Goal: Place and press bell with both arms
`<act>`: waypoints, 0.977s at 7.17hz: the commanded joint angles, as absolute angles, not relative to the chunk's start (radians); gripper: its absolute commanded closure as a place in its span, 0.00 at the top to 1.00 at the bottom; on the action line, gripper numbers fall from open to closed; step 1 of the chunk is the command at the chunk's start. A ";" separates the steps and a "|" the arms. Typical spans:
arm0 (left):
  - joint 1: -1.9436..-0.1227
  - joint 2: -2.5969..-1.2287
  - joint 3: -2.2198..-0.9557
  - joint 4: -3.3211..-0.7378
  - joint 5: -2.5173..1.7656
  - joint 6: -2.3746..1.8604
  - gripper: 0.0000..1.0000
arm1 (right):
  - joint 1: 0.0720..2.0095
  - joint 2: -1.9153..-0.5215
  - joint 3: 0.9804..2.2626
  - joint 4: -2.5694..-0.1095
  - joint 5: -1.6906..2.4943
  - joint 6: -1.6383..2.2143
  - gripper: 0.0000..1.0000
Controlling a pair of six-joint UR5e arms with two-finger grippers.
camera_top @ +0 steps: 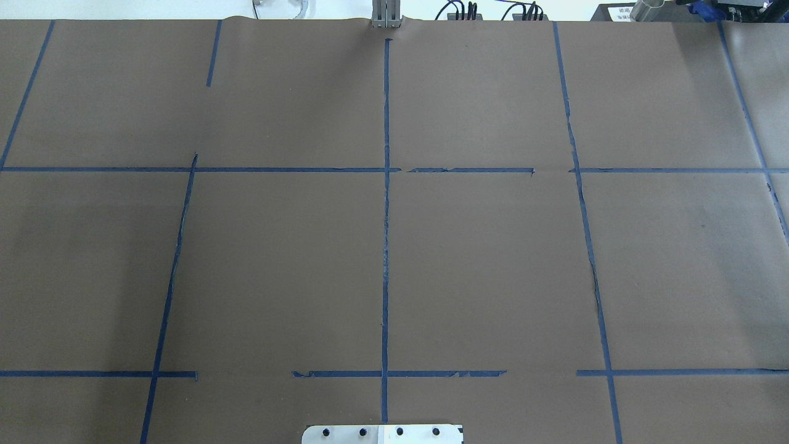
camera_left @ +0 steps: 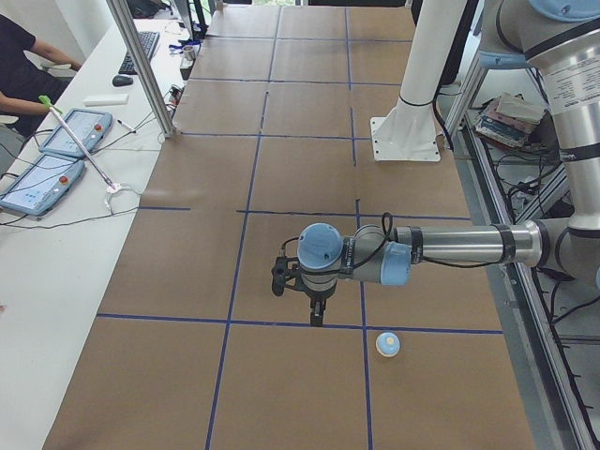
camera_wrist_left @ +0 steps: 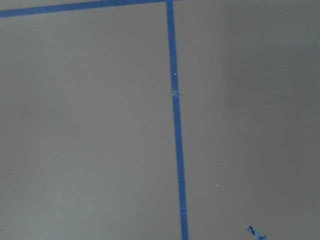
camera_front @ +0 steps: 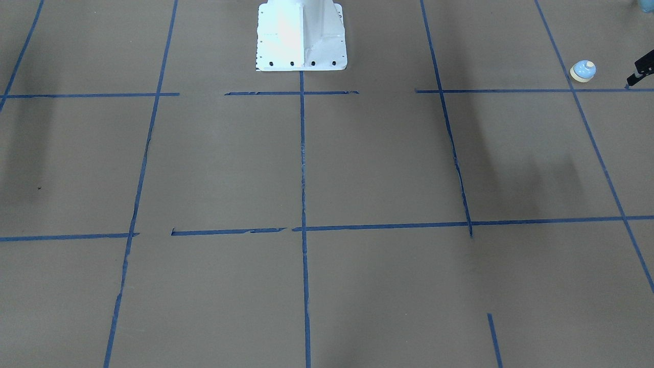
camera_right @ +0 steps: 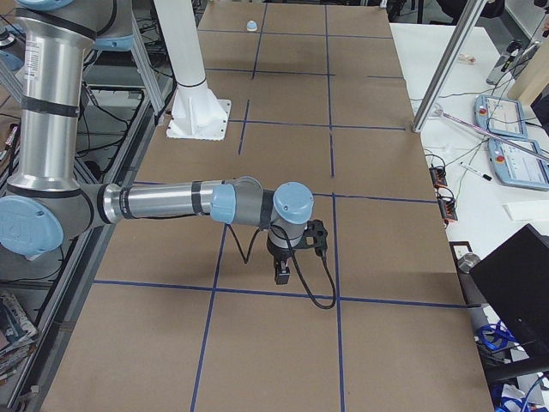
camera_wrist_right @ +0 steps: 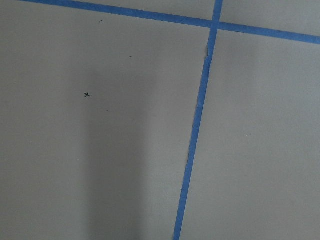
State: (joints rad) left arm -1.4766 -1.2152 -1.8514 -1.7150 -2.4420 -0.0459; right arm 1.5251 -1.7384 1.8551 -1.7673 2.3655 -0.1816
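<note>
The bell (camera_front: pixel 583 71), light blue with a cream button and cream rim, stands upright on the brown paper near the table's end on my left side. It also shows in the exterior left view (camera_left: pixel 388 344) and, far off, in the exterior right view (camera_right: pixel 251 25). My left gripper (camera_left: pixel 317 317) points down well above the table, a short way from the bell and not touching it; only its black edge (camera_front: pixel 638 71) shows in the front view. My right gripper (camera_right: pixel 281 275) points down over the table's other end. I cannot tell whether either gripper is open or shut. The wrist views show only paper and tape.
The white pedestal (camera_front: pixel 301 36) stands at the middle of the robot's side. Blue tape lines (camera_top: pixel 386 246) form a grid on the brown paper. A side table with tablets (camera_left: pixel 56 155), a metal post (camera_left: pixel 141 66) and a seated operator (camera_left: pixel 19 56) lie beyond the far edge.
</note>
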 commanded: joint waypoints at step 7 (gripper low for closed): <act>-1.116 -1.010 -1.665 -2.253 -2.379 -0.339 1.00 | 1.511 -1.747 1.865 -1.684 2.370 -0.152 1.00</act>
